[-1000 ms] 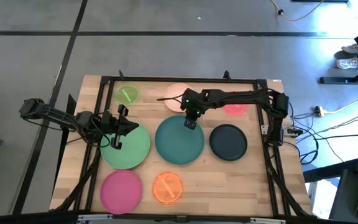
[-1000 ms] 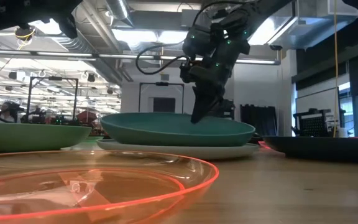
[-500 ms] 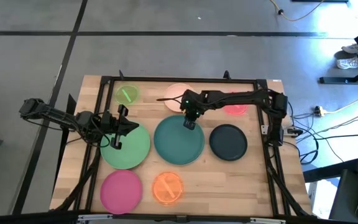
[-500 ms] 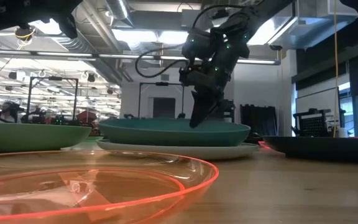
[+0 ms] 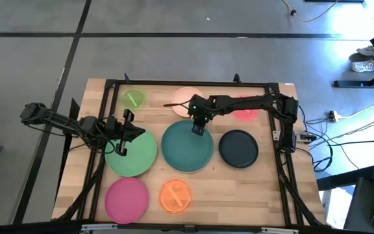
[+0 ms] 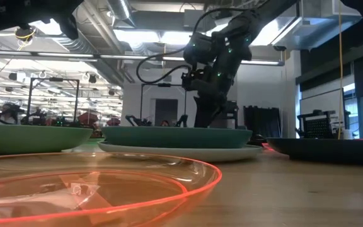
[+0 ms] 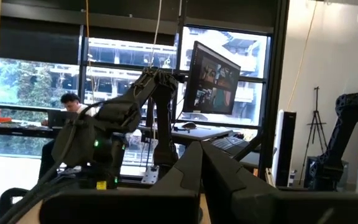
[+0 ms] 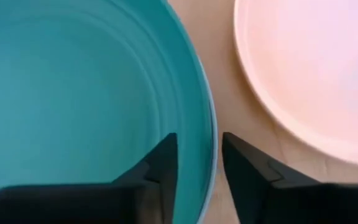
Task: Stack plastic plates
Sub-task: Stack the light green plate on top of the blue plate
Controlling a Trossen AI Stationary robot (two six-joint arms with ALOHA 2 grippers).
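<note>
The teal plate [image 5: 187,149] lies level on a wider pale blue-grey plate [image 6: 188,152] at the table's middle. My right gripper [image 8: 199,163] is open at the teal plate's far rim [image 8: 207,146]. One finger stands inside the rim and one outside, with a gap showing. The green plate [image 5: 134,155] lies on the table to the left. My left gripper [image 5: 119,144] hovers shut over its left part, pointing level.
Around the stack lie a black plate [image 5: 239,148] to the right, a magenta plate [image 5: 126,198] and a translucent orange plate [image 5: 175,195] near the front edge, and a lime green [image 5: 132,99], a peach [image 5: 186,99] and a pink-red plate [image 5: 247,113] at the back.
The teal plate, held a little above the pale plate a second ago, has sunk and now lies flat on it. My right gripper has gone down with it at the far rim.
</note>
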